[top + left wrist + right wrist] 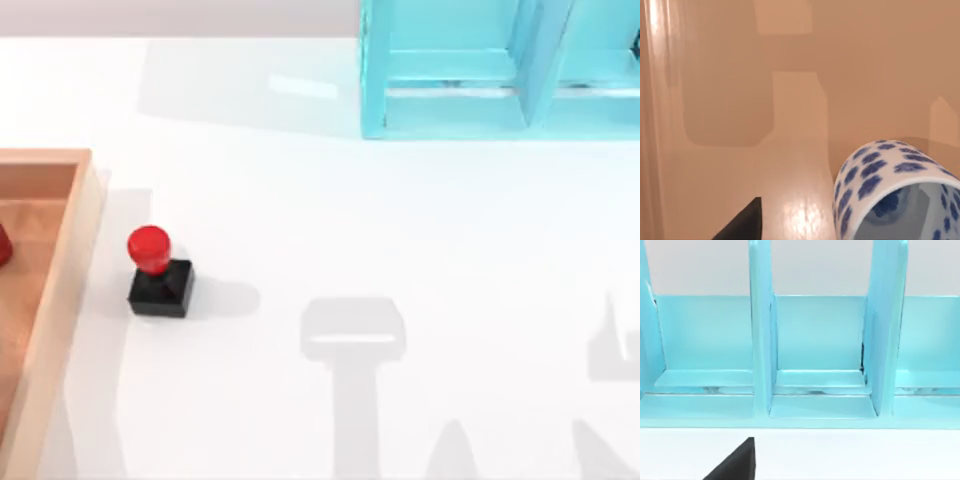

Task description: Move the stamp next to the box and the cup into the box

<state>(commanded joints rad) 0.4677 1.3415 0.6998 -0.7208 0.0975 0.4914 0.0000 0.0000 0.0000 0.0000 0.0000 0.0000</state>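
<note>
The stamp (160, 272), a black cube with a red ball knob, stands upright on the white table just right of the box (62, 300), a little apart from its wall. In the left wrist view the cup (890, 185), white with blue dots, sits on the box floor (790, 100) with its mouth towards the camera. My left gripper (805, 232) hovers over it, open, one dark finger (747, 224) apart from the cup. My right gripper (805, 472) is open, parked facing the shelf, with one finger (737, 462) showing.
A turquoise shelf (500, 70) with upright dividers stands at the back right of the table. A small dark red shape (3, 245) shows inside the box at the top view's left edge. Arm shadows fall on the table's front middle and right.
</note>
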